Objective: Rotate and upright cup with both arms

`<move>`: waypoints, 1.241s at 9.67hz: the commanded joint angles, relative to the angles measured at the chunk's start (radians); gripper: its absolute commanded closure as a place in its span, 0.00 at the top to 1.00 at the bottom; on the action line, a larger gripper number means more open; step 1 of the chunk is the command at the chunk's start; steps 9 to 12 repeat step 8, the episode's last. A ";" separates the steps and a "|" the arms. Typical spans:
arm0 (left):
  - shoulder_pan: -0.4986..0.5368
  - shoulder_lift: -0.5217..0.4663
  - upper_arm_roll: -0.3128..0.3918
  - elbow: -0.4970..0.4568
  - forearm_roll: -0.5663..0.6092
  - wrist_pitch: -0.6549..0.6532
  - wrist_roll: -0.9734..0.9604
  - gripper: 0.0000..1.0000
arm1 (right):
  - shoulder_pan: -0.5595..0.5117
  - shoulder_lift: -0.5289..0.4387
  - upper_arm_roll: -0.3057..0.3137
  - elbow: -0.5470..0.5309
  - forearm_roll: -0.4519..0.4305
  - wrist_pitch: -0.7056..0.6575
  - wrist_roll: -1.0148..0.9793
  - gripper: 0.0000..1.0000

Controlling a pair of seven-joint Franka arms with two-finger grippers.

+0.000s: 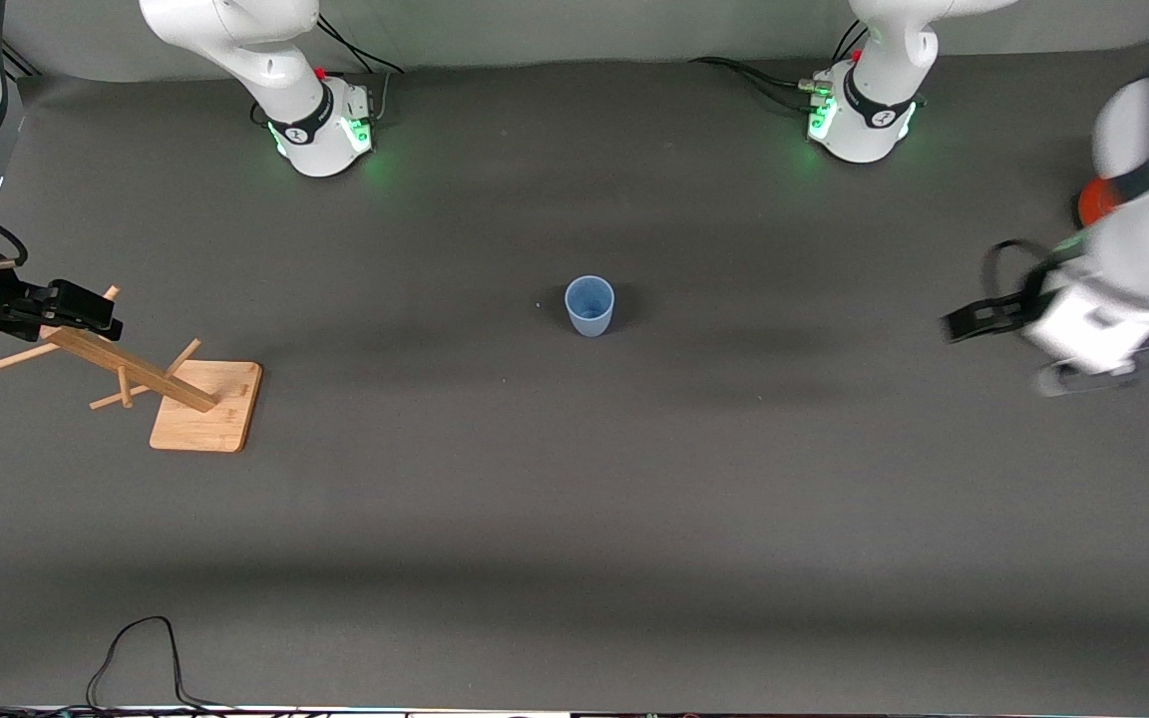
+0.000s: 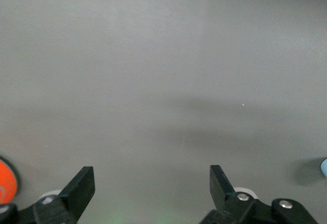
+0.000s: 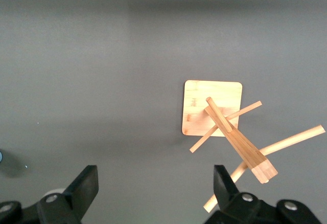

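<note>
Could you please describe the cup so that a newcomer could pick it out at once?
On the dark table, look midway between the wooden peg rack and the orange-red can. The cup stands alone there, upright, mouth up: small, pale blue, handleless, the only blue thing.

Cup (image 1: 589, 305): small pale blue handleless tumbler, smooth matte plastic, tapering towards its base. Stands upright on the dark table covering, open mouth up, interior visible and showing nothing inside. Located mid-table, roughly midway between the two arms' ends, free of all contact. In the left wrist view only a sliver of its pale blue edge (image 2: 324, 168) shows at the frame border; in the right wrist view a faint edge (image 3: 1, 156) likewise.
</note>
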 commanded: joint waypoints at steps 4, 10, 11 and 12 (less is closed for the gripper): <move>0.048 -0.213 -0.010 -0.204 -0.032 0.072 0.147 1.00 | 0.004 -0.002 -0.005 0.007 0.000 -0.003 -0.015 1.00; 0.039 -0.176 -0.013 -0.130 -0.017 0.042 0.150 1.00 | 0.003 -0.002 -0.005 0.007 0.002 -0.003 -0.015 1.00; 0.039 -0.176 -0.013 -0.130 -0.017 0.042 0.150 1.00 | 0.003 -0.002 -0.005 0.007 0.002 -0.003 -0.015 1.00; 0.039 -0.176 -0.013 -0.130 -0.017 0.042 0.150 1.00 | 0.003 -0.002 -0.005 0.007 0.002 -0.003 -0.015 1.00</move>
